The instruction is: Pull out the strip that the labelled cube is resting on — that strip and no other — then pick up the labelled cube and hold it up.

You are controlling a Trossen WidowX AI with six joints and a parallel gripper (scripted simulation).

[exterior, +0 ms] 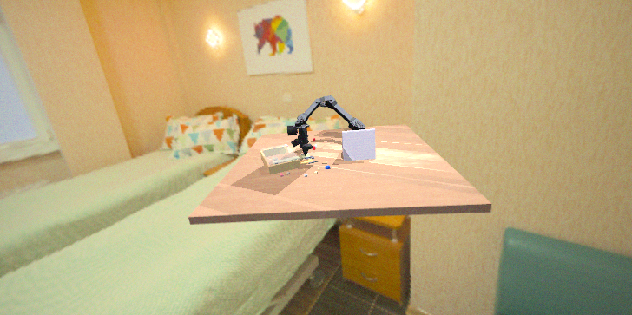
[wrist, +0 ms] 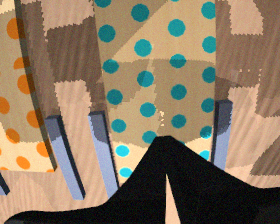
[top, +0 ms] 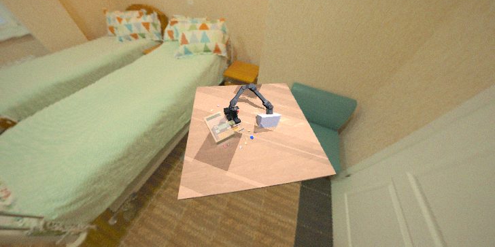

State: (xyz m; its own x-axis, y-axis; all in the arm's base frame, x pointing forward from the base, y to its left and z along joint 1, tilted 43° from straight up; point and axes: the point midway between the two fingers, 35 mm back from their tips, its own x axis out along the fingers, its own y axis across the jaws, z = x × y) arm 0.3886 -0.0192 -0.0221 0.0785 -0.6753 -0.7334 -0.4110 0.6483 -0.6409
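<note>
By the box (top: 226, 137) (exterior: 283, 167), a cream strip with teal dots (wrist: 161, 90) runs under the closed, seemingly empty gripper (top: 237, 121) (exterior: 306, 154) (wrist: 163, 143); blue rails flank it. Small pale blocks inside the box may include the labelled cube, though I cannot tell which. No writing is readable.

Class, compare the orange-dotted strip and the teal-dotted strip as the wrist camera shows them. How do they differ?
The teal-dotted strip has blue-green dots, while the orange-dotted strip has orange ones. The teal-dotted strip runs up the middle of the view, its lower part hidden behind the black tool; the orange-dotted strip lies at the left, cut off by the picture's edge, its near end in sight. Both have a pale tan ground.
</note>
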